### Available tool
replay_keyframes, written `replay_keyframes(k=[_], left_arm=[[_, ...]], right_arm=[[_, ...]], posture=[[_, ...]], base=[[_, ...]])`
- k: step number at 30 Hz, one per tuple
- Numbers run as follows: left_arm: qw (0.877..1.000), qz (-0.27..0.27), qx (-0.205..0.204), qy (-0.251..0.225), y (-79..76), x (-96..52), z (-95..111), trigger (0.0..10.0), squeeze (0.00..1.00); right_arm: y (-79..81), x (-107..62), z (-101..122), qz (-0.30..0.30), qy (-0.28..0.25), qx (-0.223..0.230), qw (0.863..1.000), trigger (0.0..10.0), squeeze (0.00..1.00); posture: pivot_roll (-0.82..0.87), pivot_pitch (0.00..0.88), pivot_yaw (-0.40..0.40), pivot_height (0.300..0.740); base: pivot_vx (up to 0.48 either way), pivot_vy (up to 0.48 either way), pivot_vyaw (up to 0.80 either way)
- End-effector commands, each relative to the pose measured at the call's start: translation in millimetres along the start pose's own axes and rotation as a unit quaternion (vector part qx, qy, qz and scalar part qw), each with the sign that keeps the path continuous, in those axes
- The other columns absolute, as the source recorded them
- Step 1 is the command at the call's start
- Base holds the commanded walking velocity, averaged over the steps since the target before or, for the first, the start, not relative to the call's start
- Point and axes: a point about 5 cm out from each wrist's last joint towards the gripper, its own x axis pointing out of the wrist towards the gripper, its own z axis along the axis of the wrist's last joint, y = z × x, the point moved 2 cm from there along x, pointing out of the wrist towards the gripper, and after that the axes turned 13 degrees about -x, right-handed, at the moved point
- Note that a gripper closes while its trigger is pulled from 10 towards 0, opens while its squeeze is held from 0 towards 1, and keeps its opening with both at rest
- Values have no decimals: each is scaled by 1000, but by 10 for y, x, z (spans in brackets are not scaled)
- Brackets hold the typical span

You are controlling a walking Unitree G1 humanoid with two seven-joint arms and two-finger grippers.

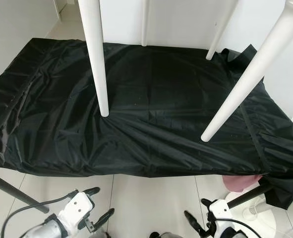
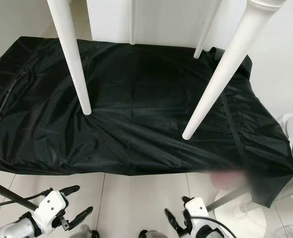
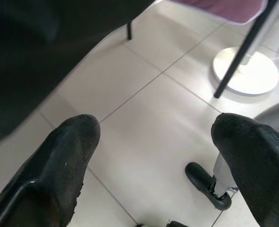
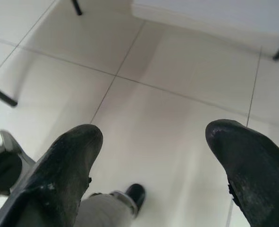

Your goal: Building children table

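Left eye view shows a table [image 1: 47,148] covered by a black sheet [image 1: 151,114] that drapes over its edges, with thin black table legs [image 1: 17,194] showing below the near edge. Four white legs [image 1: 97,59] of the children table rise out of the top of the picture above the sheet; the tabletop they belong to is out of frame. Two of these legs are near: one on the left stands almost straight with its rounded tip [image 1: 104,113] over the middle-left of the sheet, and one on the right [image 1: 245,79] slants so that its tip [image 1: 207,137] lies toward the middle-right. The two far legs [image 1: 145,22] appear at the back edge of the sheet, before a white wall. Whether the tips touch the sheet cannot be told. The left claw [image 1: 97,203] hangs low over the pale tiled floor [image 1: 151,203], in front of the table's near edge, released, with its two black fingers [image 3: 59,165] spread apart and holding nothing. The right claw [image 1: 200,214] hangs likewise at the lower right, released, its fingers [image 4: 63,165] parted over the floor tiles. A pink object [image 1: 240,181] shows under the sheet's right corner, near a round white stand base [image 3: 247,71].
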Motion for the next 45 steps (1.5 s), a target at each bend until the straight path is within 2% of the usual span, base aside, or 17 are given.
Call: replay_keyframes(k=[1,3,5,7,11,12,19,22,25,28,30,33,36,38,39,41,45], left_arm=[[999,27,-14,11,41,2,-76,10000,0],[999,34,-15,15,59,26,-96,10000,0],[998,52,-21,42,84,88,-209,10000,0],[997,59,-19,50,91,103,-242,10000,0],[988,94,-63,105,111,208,-428,10000,0],[988,94,-63,105,111,208,-428,10000,0],[967,167,-119,151,202,282,-544,10000,0],[951,197,-141,192,154,256,-691,10000,0],[946,203,-147,204,131,244,-735,10000,0],[928,220,-172,245,54,205,-871,10000,0],[924,221,-172,261,15,204,-911,10000,0],[924,209,-148,283,-56,237,-944,10000,0],[936,171,-124,282,-194,405,-896,10000,0],[936,171,-124,282,-194,405,-896,10000,0],[940,156,-107,284,-238,449,-884,10000,0],[939,145,-89,298,-293,470,-904,10000,0],[935,148,-102,307,-318,468,-929,10000,0]], right_arm=[[-11,-28,-115,-22,28,26,999,10000,0],[-5,-7,-129,-28,33,33,999,10000,0],[-11,42,-193,-50,60,65,995,10000,0],[-11,54,-215,-56,69,75,993,10000,0],[46,107,-334,-72,128,97,984,10000,0],[46,107,-334,-72,128,97,984,10000,0],[186,123,-430,-76,174,114,975,10000,0],[262,100,-498,-85,201,119,969,10000,0],[278,88,-520,-88,210,120,966,10000,0],[326,55,-579,-95,234,119,960,10000,0],[352,38,-603,-91,244,114,959,10000,0],[391,6,-646,-86,259,109,956,10000,0],[418,-53,-712,-85,283,98,950,10000,0],[418,-53,-712,-85,283,98,950,10000,0],[426,-61,-723,-84,288,97,949,10000,0],[440,-54,-722,-83,291,94,948,10000,0],[488,-17,-699,-78,290,94,949,10000,0]], posture=[[15,128,-18,740],[14,127,-17,740],[11,125,-2,740],[11,125,-2,740],[0,122,2,740],[0,122,2,740],[-3,112,5,740],[-13,109,5,740],[-16,107,4,740],[-20,103,2,740],[-20,102,2,740],[-18,100,-2,740],[-13,93,-5,740],[-13,93,-5,740],[-10,90,-5,740],[-7,85,-4,740],[-7,75,3,740]], base=[[0,0,0],[0,0,0],[0,0,0],[0,0,0],[0,0,0],[0,0,0],[0,0,0],[0,0,0],[0,0,0],[0,0,0],[0,0,0],[0,0,0],[0,0,0],[0,0,0],[0,0,0],[0,0,0],[0,0,0]])
